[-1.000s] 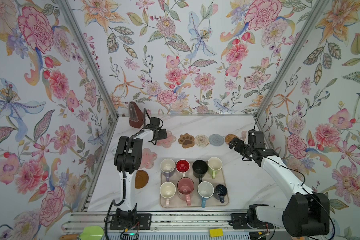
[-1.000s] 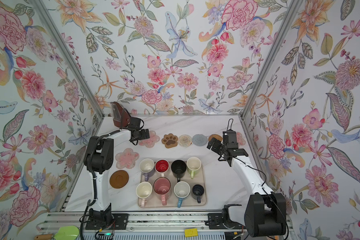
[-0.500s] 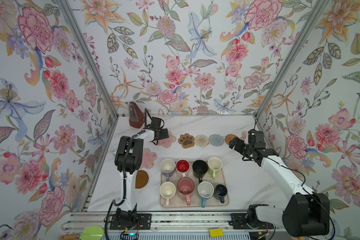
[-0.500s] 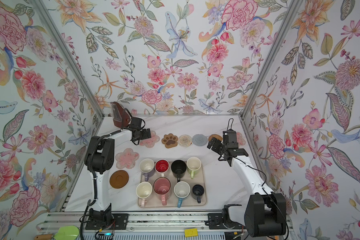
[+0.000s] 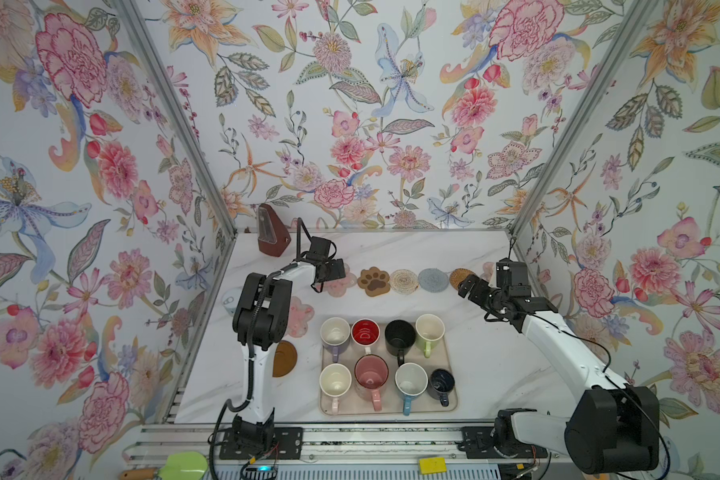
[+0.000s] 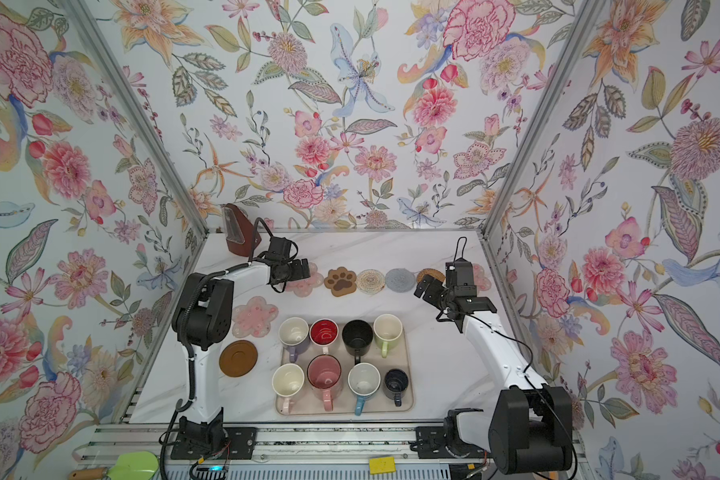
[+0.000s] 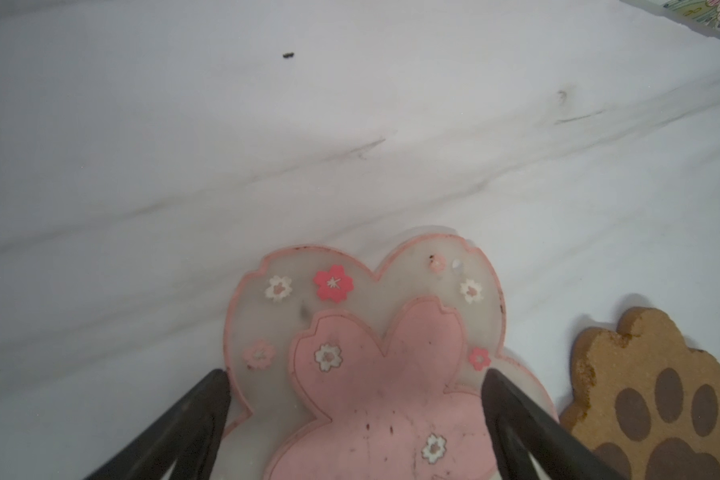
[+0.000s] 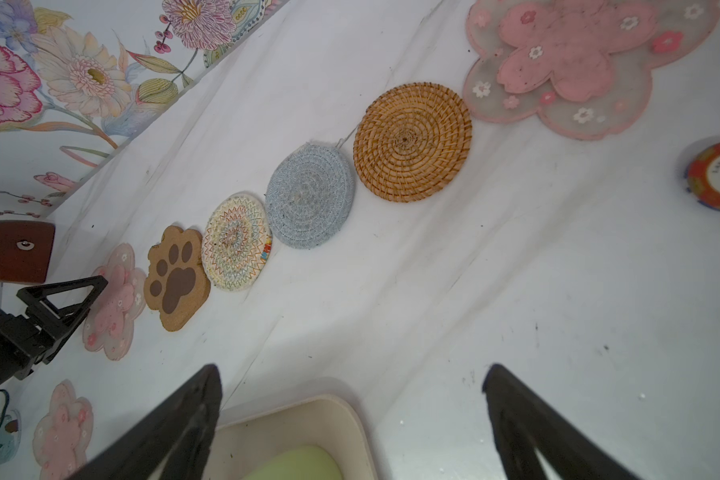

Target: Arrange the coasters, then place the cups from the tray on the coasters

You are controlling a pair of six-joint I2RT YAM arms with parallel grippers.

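Marble-look tabletop, grey veins, scuffed; floral wallpaper walls; left gripper, right gripper spread wide, apparently empty.

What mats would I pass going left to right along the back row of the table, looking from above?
In a top view: pink flower coaster → paw print coaster → cream woven coaster → grey woven coaster → tan rattan coaster → second pink flower coaster.

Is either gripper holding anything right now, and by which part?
Nothing is held. The left gripper stands open astride the pink flower coaster, which lies flat on the table; the right gripper is open and empty.
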